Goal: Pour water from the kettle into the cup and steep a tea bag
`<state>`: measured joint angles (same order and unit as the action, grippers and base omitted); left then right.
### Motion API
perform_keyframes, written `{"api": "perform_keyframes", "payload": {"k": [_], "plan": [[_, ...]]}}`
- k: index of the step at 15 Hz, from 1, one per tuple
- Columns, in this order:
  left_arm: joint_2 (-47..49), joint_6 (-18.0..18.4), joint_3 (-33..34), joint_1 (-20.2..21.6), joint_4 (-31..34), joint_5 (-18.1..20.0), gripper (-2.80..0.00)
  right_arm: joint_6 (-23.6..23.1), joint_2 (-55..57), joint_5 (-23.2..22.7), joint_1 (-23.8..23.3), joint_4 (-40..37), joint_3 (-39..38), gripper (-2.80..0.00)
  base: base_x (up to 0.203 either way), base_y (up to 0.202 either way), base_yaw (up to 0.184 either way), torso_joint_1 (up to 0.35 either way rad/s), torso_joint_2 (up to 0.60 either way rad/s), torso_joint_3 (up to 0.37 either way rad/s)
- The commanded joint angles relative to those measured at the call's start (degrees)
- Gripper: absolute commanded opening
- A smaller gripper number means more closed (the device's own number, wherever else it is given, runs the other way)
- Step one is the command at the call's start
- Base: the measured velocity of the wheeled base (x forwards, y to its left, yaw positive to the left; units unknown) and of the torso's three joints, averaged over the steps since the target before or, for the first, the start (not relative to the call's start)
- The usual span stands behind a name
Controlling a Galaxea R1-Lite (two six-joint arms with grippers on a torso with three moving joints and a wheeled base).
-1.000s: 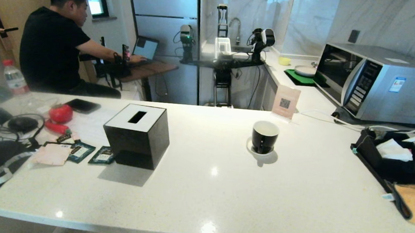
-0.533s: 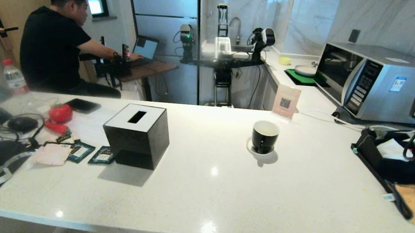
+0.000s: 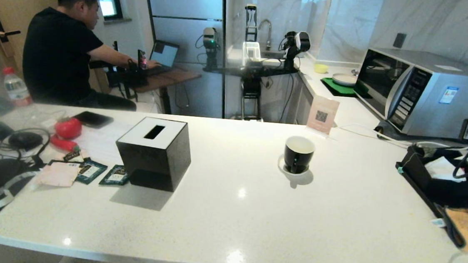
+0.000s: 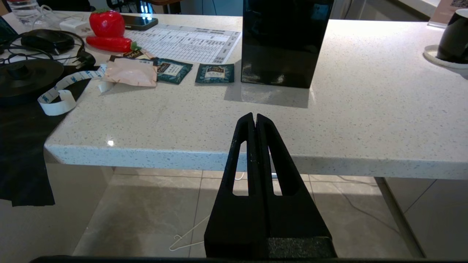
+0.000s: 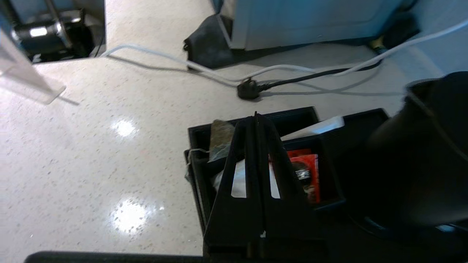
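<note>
— Two sets of fingers; how do they stand?

— Both are clenched on nothing. My left fingers [image 4: 255,118], two tapered matte black wedges with slotted cut-outs, are pressed flat together and hang low before the front edge of the speckled white stone bench [image 4: 347,120]. My right fingers [image 5: 255,117], the same slotted black wedges, are also pinched tight with nothing between them. They hover over the black rectangular plastic tray [image 5: 252,118] at the right end of the bench.

— What lies in that tray?

— White tissue, a glossy red packet [image 5: 309,171] and a greyish crumpled scrap at the rim. Just beside the tray rises the tall matte black kettle [image 5: 420,160], rounded and smooth; my fingers do not touch it.

— And the cup?

— The small glossy black mug [image 3: 298,153], white inside, stands upright on its round white saucer [image 3: 287,169] near the middle of the bench, well apart from both sets of fingers. I cannot tell whether it holds liquid.

— Anything else on the bench?

— A shiny black cube tissue box [image 3: 154,152] with a white slotted top stands to the left. Beside it lie flat dark green foil sachets [image 4: 214,73], a pale pink pouch [image 4: 129,71], a printed paper sheet and a red plastic strawberry [image 4: 106,23]. A boxy silver microwave [image 3: 425,93] stands at the far right. Behind the bench a person in a black shirt [image 3: 58,51] sits at a laptop.
</note>
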<state>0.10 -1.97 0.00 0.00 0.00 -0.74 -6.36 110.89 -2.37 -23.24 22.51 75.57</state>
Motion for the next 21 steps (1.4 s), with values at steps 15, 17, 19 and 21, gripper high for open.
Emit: {"api": "perform_keyframes", "payload": {"k": [15, 17, 19, 21], "plan": [[0.0, 0.0, 0.0, 0.0, 0.0, 0.0, -2.80, -0.5, 5.6, -1.9, -0.1, -3.2, 0.7, 0.00, 0.000, 0.000, 0.000, 0.000, 0.00, 0.000], [0.1, 0.0, 0.0, 0.0, 0.0, 0.0, -2.80, -0.6, 6.7, -1.9, -0.1, -3.1, 1.6, 0.00, 0.000, 0.000, 0.000, 0.000, 0.00, 0.000], [0.0, 0.0, 0.0, 0.0, 0.0, 0.0, -2.80, -0.6, 8.4, -1.9, -0.1, -3.2, 3.8, 0.00, 0.000, 0.000, 0.000, 0.000, 0.00, 0.000], [0.0, 0.0, 0.0, 0.0, 0.0, 0.0, -2.80, -0.6, 10.1, -1.8, -0.1, -3.3, 6.0, 0.00, 0.000, 0.000, 0.000, 0.000, 0.00, 0.000]]}}
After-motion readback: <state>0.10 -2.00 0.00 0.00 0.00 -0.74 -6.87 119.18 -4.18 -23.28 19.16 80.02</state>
